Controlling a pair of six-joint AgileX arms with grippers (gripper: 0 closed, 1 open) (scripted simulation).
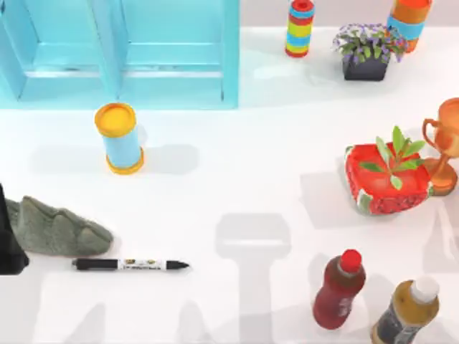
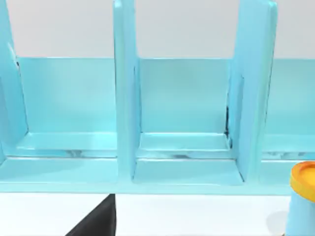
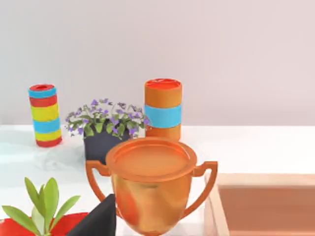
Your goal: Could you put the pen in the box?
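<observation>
- The pen [image 1: 130, 264] lies flat in the top view's lower left, just beside a grey rock [image 1: 57, 229].
- The box [image 1: 122, 54] fills the upper left, well apart.
- Whether either gripper is open: cannot tell.

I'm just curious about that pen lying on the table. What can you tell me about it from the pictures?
The pen is a slim marker with a black cap end, a white middle barrel bearing small dark print, and a black tip end. It looks like smooth plastic. It lies flat on the white table at the front left of the top view, running left to right, just below a grey-green rock; whether they touch is unclear. No tool holds it, and the blue box stands far behind it.
</observation>
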